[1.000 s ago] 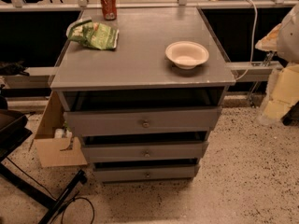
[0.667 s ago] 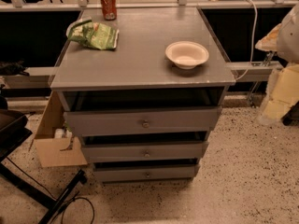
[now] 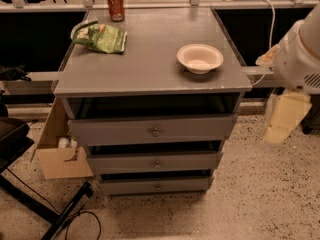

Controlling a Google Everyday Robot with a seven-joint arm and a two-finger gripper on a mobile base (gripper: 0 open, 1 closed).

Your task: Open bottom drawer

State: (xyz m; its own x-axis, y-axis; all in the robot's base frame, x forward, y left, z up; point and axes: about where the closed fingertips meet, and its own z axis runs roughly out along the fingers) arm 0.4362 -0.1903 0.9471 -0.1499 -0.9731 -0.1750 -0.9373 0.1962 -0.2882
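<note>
The grey cabinet (image 3: 150, 69) has three drawers. The bottom drawer (image 3: 130, 186) is the lowest and slimmest front, near the floor, with a small round metal knob (image 3: 158, 187). Its front sits close in under the middle drawer (image 3: 125, 163), with only a thin dark gap above it. The taller top drawer (image 3: 115, 130) sits above both. My gripper (image 3: 285, 116) is a pale cream shape hanging below the white arm (image 3: 300, 54) at the right edge. It is to the right of the cabinet, about level with the top drawer, well apart from the bottom knob.
On the cabinet top are a white bowl (image 3: 199, 58), a green snack bag (image 3: 102, 36) and a red soda can (image 3: 115, 4). An open cardboard box (image 3: 60, 156) stands at the cabinet's left. Black chair legs and a cable (image 3: 55, 211) lie at the lower left. Speckled floor lies in front.
</note>
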